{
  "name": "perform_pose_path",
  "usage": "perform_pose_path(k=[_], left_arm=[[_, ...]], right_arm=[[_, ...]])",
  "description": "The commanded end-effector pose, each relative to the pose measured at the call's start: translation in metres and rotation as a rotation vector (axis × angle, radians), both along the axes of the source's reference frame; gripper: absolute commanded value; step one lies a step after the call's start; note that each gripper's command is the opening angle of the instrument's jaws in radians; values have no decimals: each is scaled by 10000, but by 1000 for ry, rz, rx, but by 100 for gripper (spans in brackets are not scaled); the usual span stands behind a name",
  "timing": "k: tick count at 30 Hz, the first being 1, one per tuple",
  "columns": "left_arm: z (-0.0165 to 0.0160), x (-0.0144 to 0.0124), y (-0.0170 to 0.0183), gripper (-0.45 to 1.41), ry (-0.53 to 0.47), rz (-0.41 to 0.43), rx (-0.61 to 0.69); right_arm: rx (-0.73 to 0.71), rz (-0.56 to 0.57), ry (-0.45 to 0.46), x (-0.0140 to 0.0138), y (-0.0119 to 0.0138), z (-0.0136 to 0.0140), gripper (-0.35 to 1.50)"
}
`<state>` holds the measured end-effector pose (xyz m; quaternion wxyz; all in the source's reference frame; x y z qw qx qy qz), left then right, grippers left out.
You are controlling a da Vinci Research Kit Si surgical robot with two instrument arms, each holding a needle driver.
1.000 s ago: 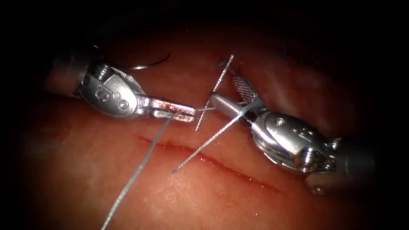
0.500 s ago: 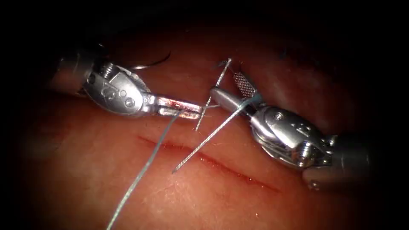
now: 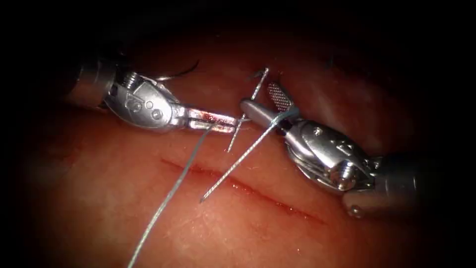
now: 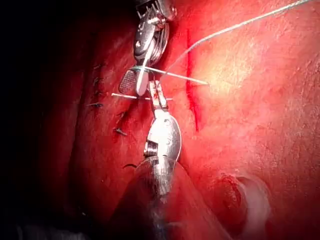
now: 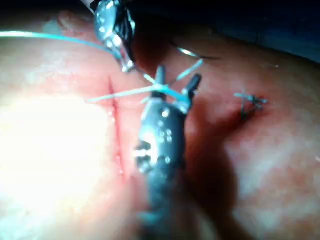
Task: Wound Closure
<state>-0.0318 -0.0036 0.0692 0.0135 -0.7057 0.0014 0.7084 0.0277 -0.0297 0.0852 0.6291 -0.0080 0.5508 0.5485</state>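
Your left tool (image 3: 218,122) is pinching the thread (image 3: 168,196); right tool (image 3: 270,106) is gaping around it. It's limp, slippery stuff, so you're best gripping near the short end.

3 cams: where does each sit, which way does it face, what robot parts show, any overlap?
Endoscope: above and in front of the cut; left gripper, right gripper.
Left wrist: along its shaft; left gripper, right gripper beyond.
Right wrist: along its shaft; right gripper, left gripper beyond.
Shared: cut, thread, both grippers.
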Motion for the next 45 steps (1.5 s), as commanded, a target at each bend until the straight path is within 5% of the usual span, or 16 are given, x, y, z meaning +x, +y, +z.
perform_pose_path(k=[1,25,29,30,31,45], left_arm=[[6,-5,3,-45,-2,-1,-5],[4,-3,-1,-45,-3,2,-4],[4,-3,-1,-45,-3,2,-4],[4,-3,-1,-45,-3,2,-4],[4,-3,-1,-45,-3,2,-4],[4,8,5,-45,6,-6,10]], right_arm=[[3,0,8,9,1,5,58],[37,-31,39,29,5,10,54],[32,-27,48,27,5,7,37],[30,-31,54,27,4,6,-20],[30,-34,57,27,3,5,-35],[-12,-45,65,24,-6,-14,-35]])
